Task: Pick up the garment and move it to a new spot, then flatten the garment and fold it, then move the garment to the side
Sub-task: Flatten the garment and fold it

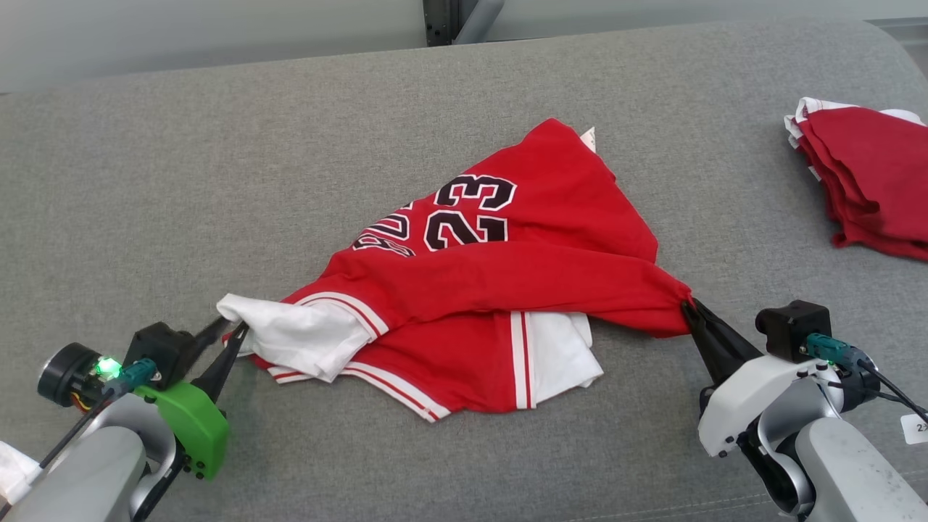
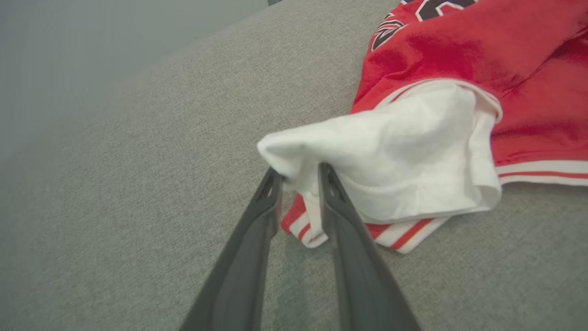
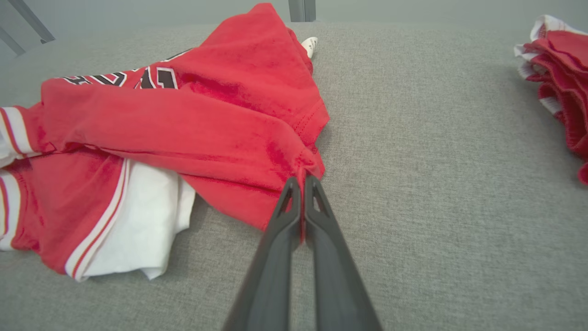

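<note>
Head view is showing the garment, a red jersey with white sleeves and red-and-white striped trim, lying crumpled around the middle of the grey fabric-covered surface, a little toward its near edge. The black number 23 is facing up on the part lying farther from the robot, and a long red fold is stretching across the front of the jersey from left to right.

The left claw is reaching in from the near left corner and is closing on the tip of a white sleeve. In the left wrist view, the left claw is standing with its two dark fingers part-way apart, and a bunch of the sleeve is lying between their tips, with striped trim lying on the surface just beneath it.

The right claw is coming in from the near right corner and is clenching the right end of the red fold. In the right wrist view, the right claw is pressing its fingers tightly together on a gathered edge of the garment, and the cloth is puckering at the tips.

A second pile of red clothes is resting at the right edge of the surface, well apart from the jersey.
</note>
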{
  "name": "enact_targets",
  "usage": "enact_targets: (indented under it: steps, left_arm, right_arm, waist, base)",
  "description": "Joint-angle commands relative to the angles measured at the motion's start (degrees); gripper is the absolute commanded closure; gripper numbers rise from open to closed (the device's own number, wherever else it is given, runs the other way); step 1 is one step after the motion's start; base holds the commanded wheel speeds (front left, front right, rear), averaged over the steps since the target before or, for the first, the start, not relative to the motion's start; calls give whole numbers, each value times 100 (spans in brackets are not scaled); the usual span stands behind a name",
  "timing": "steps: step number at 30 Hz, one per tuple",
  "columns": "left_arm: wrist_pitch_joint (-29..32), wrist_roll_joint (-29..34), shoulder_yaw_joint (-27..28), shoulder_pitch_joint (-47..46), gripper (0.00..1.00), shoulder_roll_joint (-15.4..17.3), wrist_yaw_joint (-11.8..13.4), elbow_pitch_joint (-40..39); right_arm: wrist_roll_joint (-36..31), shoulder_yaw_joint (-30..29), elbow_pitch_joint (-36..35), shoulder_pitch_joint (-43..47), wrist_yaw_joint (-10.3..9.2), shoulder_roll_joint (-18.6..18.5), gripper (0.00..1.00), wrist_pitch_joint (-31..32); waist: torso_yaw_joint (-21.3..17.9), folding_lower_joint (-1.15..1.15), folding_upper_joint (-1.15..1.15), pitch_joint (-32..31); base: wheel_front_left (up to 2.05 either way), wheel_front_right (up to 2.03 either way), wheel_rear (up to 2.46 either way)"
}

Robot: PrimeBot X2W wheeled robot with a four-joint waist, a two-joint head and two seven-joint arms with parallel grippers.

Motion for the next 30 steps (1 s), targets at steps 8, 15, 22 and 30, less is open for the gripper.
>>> enact_targets:
  steps: [8, 15, 22, 30]
  left_arm:
    - [-104, -1025, -575, -178, 100, 358, -17, -828]
    - [39, -2943, -472, -358, 100, 1020, -15, -2275]
    - [530, -4535, -89, -932, 100, 1709, -16, -3395]
    - [770, -5247, 551, -2026, 100, 1705, -16, -3644]
  right_arm:
    - [-96, -130, -47, -66, -9, -50, 100, -147]
    - [34, -403, -436, -426, -9, -185, 100, -363]
    - [282, -621, -926, -999, -9, -566, 100, -261]
    - [943, -595, -1171, -1989, -9, -1138, 100, 242]
  waist:
    - [7, 0, 0, -78]
    - [42, 0, 0, -358]
    - [27, 0, 0, -807]
    - [-1, 0, 0, -1149]
  base:
    - [0, 0, 0]
    - [0, 0, 0]
    - [0, 0, 0]
    - [0, 0, 0]
